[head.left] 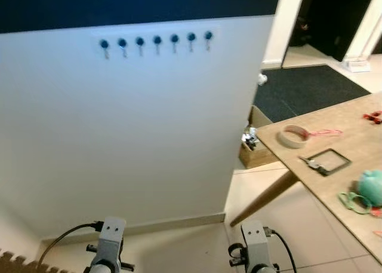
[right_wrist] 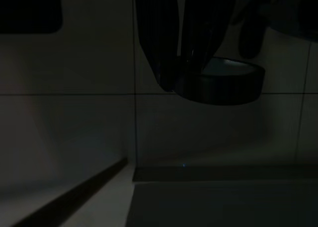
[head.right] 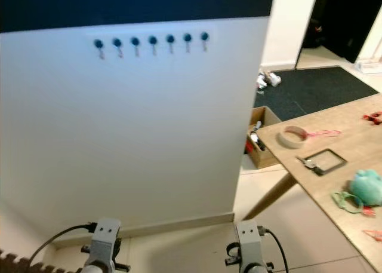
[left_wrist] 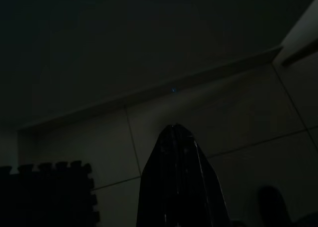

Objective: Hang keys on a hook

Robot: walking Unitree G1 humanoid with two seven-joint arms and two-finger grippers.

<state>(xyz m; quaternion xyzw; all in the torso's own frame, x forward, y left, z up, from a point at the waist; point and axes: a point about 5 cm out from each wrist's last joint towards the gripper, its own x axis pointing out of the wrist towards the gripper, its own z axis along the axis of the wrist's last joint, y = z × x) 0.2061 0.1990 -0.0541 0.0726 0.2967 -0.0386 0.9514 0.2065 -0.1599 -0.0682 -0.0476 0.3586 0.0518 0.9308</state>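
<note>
Seven blue hooks [head.left: 156,41] dot a plain white wall panel [head.left: 137,135] under a dark navy band [head.left: 137,4]. The worktop [head.left: 352,183] is pale wood, carrying a cream tape roll [head.left: 293,135], silvery keys [head.left: 313,163] and a teal soft toy [head.left: 371,188] (pink trim). The floor [head.left: 286,225] is beige tile.

We face a white wall [head.left: 131,135], dark blue band above. Pale tiled floor [head.left: 286,225]. Wooden surface [head.left: 352,159] at right; dark carpet [head.left: 304,91] beyond, by a doorway.

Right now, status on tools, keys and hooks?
Both arms are moving near the floor. Keys lie on the wooden table, to the right. Row of blue hooks on white wall, bare. Nothing between.
</note>
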